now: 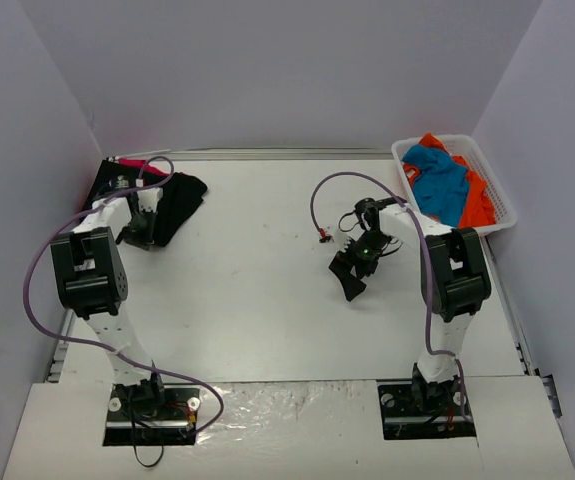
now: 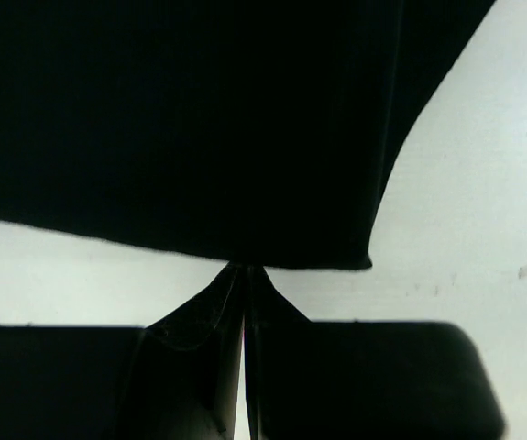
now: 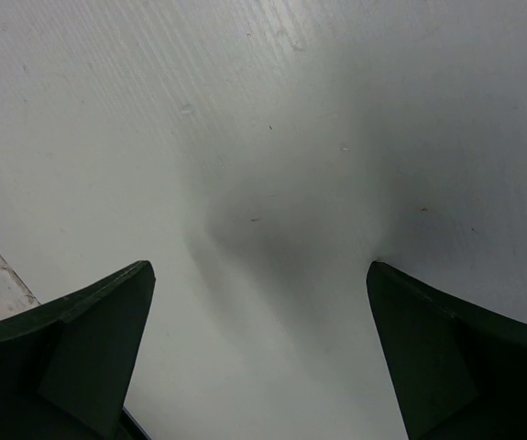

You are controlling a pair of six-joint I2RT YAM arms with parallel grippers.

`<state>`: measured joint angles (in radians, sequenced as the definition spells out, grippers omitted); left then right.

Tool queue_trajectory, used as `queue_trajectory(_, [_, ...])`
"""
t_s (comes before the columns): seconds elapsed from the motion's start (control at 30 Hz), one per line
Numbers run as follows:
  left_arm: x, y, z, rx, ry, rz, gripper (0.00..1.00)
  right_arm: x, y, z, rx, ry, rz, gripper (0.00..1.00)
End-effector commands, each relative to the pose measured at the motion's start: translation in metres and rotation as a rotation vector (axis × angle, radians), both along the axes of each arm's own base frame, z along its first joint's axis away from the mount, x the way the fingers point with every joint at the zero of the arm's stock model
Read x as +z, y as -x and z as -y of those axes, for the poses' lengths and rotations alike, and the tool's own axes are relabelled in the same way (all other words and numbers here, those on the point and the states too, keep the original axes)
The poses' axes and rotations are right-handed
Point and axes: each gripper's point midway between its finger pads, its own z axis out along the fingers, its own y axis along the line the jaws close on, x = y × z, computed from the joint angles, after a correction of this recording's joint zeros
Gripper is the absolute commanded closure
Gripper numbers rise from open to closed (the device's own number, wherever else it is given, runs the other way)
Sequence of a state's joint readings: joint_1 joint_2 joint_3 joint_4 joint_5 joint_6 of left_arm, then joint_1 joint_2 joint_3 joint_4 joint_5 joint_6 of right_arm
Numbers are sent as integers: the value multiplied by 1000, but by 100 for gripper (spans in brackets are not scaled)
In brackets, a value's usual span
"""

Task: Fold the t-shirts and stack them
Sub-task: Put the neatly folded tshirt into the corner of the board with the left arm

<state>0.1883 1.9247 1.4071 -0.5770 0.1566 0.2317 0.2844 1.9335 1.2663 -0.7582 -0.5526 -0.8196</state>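
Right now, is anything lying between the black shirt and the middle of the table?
Nothing visible lies on the table between them. The left gripper is shut on the edge of the black shirt at the far left. The right gripper hangs open right of centre, off that path.

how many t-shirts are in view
4: a black one at far left, its hem pinched in the left gripper; a red sliver behind it; a blue one and an orange one in the white basket at far right. More may be hidden underneath.
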Motion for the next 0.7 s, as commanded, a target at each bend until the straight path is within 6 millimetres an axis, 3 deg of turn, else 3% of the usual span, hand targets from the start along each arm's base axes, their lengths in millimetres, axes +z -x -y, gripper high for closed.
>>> queue_trajectory(0.0, [11,-27,8,-4,-3,62,98,-46,47,24,37,132,-199,0])
queue_trajectory(0.37, [-9,-46,28,-32,-6,45,98,-55,52,29,46,177,-229,0])
queue_trajectory(0.67, [4,-79,44,-41,-10,80,98,-57,53,30,50,187,-234,0])
